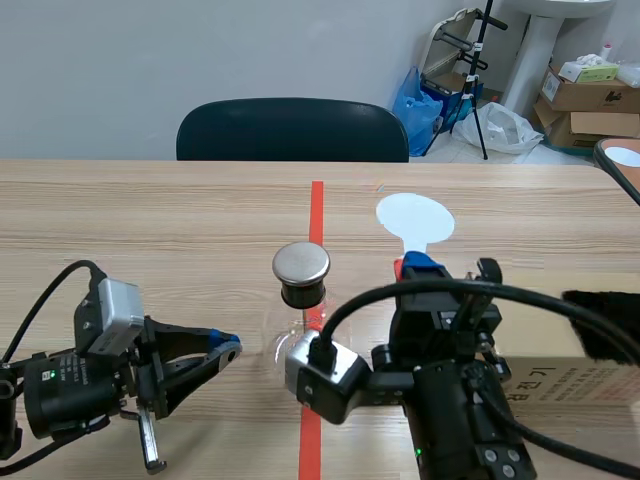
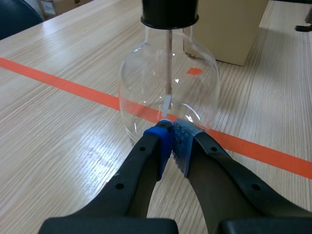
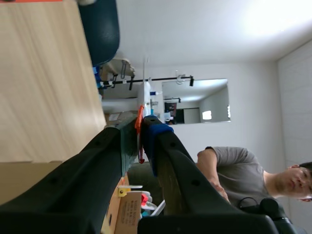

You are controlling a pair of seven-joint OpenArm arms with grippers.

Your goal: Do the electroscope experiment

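Note:
The electroscope [image 1: 300, 290] is a clear glass flask with a black stopper and a round metal plate on top, standing on the red tape line. Through its bulb [image 2: 146, 73] in the left wrist view, a thin rod and leaf hang inside. My left gripper [image 1: 228, 347] lies low on the table, shut on nothing, with its blue-padded tips [image 2: 171, 127] right at the base of the bulb. My right gripper [image 1: 420, 265] is raised right of the flask and shut on the red handle [image 3: 140, 129] of a white round paddle [image 1: 413, 218].
A cardboard box [image 1: 545, 380] with a black furry cloth [image 1: 600, 325] on it stands at the right. A dark chair [image 1: 292, 130] sits behind the table's far edge. A person [image 3: 234, 165] appears in the right wrist view. Boxes and bags lie beyond at the back right.

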